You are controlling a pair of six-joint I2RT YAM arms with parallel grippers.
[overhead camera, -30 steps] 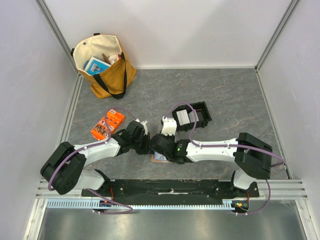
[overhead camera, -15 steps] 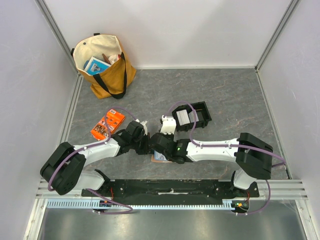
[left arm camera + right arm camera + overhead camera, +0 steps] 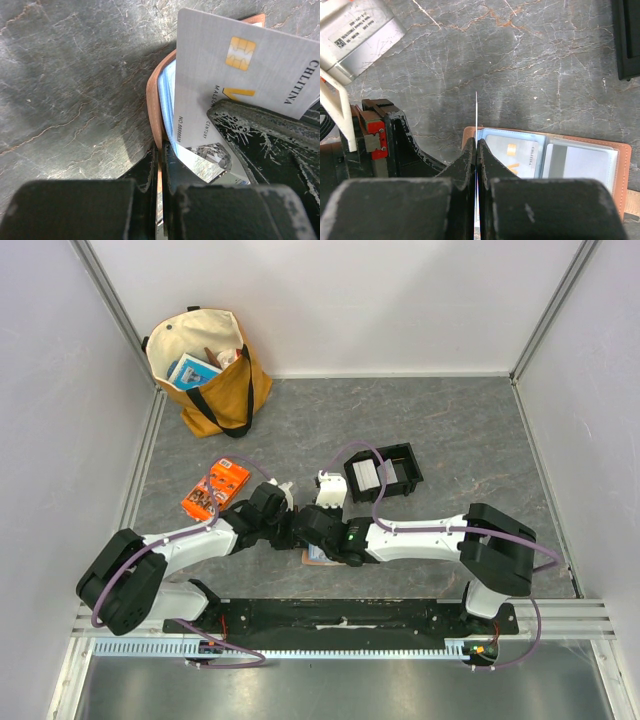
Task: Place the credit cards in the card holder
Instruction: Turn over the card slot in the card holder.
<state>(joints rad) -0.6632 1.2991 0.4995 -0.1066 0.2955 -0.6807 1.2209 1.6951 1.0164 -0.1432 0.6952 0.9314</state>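
The card holder lies open on the table, tan with a light-blue slotted inner face. One chip card sits in its left pocket. My right gripper is shut on a white credit card, seen edge-on, held upright at the holder's left edge. In the left wrist view this card tilts with its lower corner at the blue face. My left gripper is shut on the holder's tan edge. In the top view both grippers meet over the holder.
A black two-compartment tray with grey cards stands just beyond the right arm. An orange printed packet lies to the left. A tan tote bag stands at the far left corner. Walls enclose the table.
My right gripper has shifted slightly left and my left gripper has stayed still. Each keeps its grip.
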